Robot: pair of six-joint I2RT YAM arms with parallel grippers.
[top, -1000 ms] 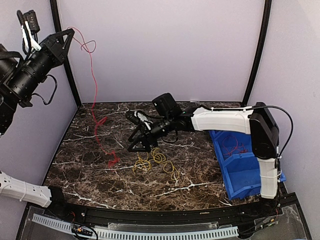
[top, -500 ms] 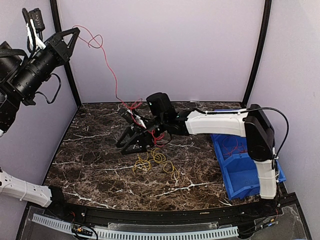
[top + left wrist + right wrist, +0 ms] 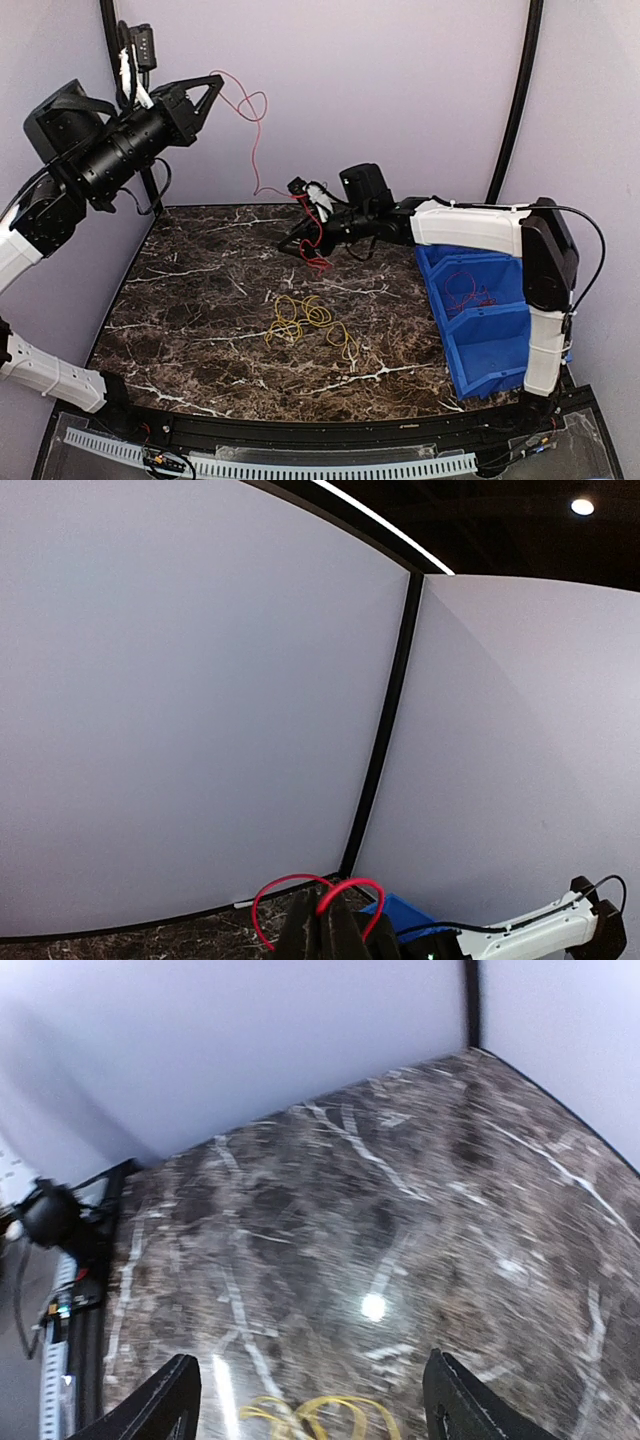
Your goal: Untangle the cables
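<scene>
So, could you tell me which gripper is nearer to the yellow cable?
Right. The right gripper hovers open just beyond the yellow cable; the left gripper is high up at far left, shut on the red cable.

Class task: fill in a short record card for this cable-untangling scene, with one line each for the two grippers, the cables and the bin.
left gripper: shut on the red cable, raised high at the back left
right gripper: open, at the back of the table
red cable: hangs from the left gripper down to the right gripper; contact there unclear
yellow cable: loose tangle lying mid-table, untouched
blue bin: at the table's right edge, holding a second red cable
</scene>
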